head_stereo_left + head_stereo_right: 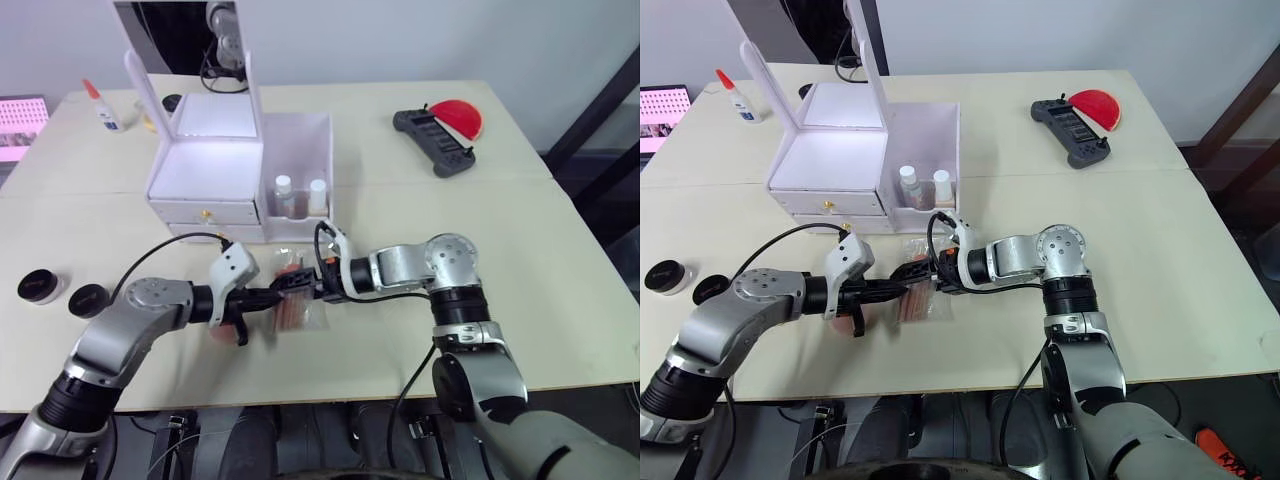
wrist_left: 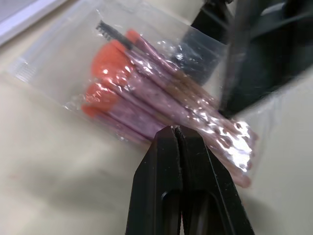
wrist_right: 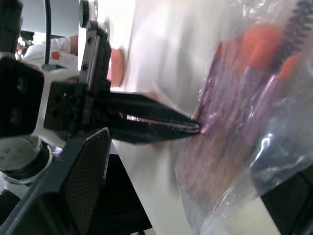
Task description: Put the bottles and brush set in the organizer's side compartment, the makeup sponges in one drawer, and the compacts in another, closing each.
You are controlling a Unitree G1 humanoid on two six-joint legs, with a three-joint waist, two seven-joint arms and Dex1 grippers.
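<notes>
Two grippers meet over the brush set (image 1: 292, 295), a clear crinkly plastic pouch of short pink-handled brushes with orange tips, which is held up off the beige table (image 1: 560, 260) just near of the white plastic organizer (image 1: 205, 180) with its upright mirror and gold-knobbed drawers. The left gripper (image 2: 176, 131) has its two black fingers pressed together, their tips at the near edge of the pouch; the film is caught between them. The right gripper (image 1: 306, 283) reaches in from the right with its fingers spread about the pouch's far-right end, one finger (image 3: 80, 183) showing large in its wrist view, not clearly clamped on anything. I judge the pouch to be very light, limp and slippery: the film will slide and crumple, and the brushes inside can shift, so a pinch on loose film alone may slip or let the bundle droop. The better hold is probably across the bunched handles through the plastic, near the middle, so it hangs straight for dropping upright into the tall translucent side compartment (image 1: 305, 150), where the two small white-capped bottles (image 1: 300, 197) already stand. Left of the arms, two round black compacts (image 1: 62, 292) sit near the table's left edge, and a pink round makeup sponge (image 1: 852, 322) lies partly hidden under the left gripper.
</notes>
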